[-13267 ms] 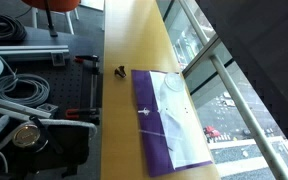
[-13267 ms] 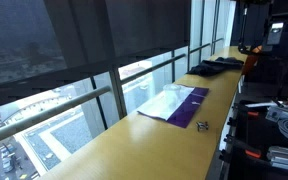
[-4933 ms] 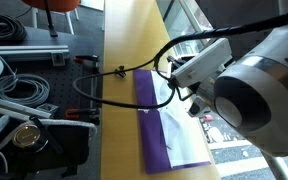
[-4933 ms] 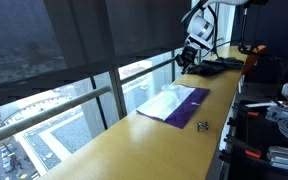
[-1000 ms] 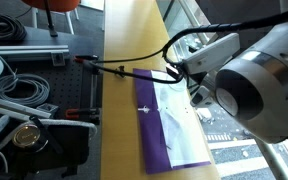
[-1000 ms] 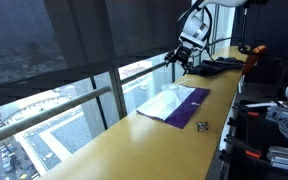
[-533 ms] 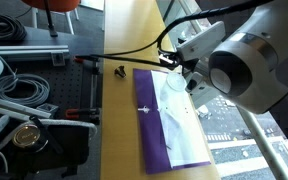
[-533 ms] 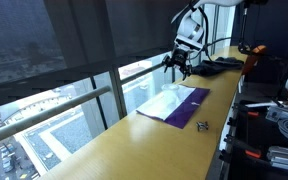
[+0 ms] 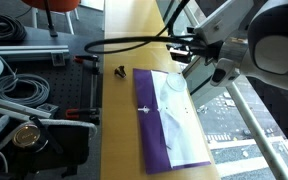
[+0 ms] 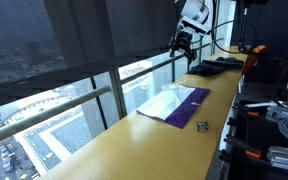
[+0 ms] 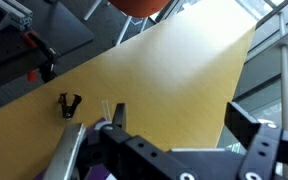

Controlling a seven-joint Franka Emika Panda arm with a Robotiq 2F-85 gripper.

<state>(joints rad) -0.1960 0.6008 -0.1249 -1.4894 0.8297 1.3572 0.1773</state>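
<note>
A purple and white cloth [image 9: 169, 120] lies flat on the long wooden counter [image 9: 129, 40]; in the other exterior view the cloth [image 10: 171, 102] sits mid-counter. A small black clip [image 9: 119, 71] rests by the cloth's corner, also seen as the clip [image 10: 202, 125] and the clip [image 11: 70, 104]. My gripper [image 10: 181, 42] hangs high over the counter by the window, well above the cloth. In the wrist view the gripper [image 11: 179, 122] is open, with only bare counter [image 11: 174, 70] between its fingers. The arm [image 9: 254, 35] fills the upper right.
A dark cloth [image 10: 214, 66] lies at the counter's far end. Window glass and a metal railing [image 9: 246, 120] run along one side. Coiled cables [image 9: 19, 90], red-handled clamps [image 9: 84, 60] and an orange chair [image 9: 54, 5] crowd the floor on the other side.
The arm has swung down and in toward the cloth, so the gripper now hangs lower. Its jaws stayed open. The cloth and clip have not moved.
</note>
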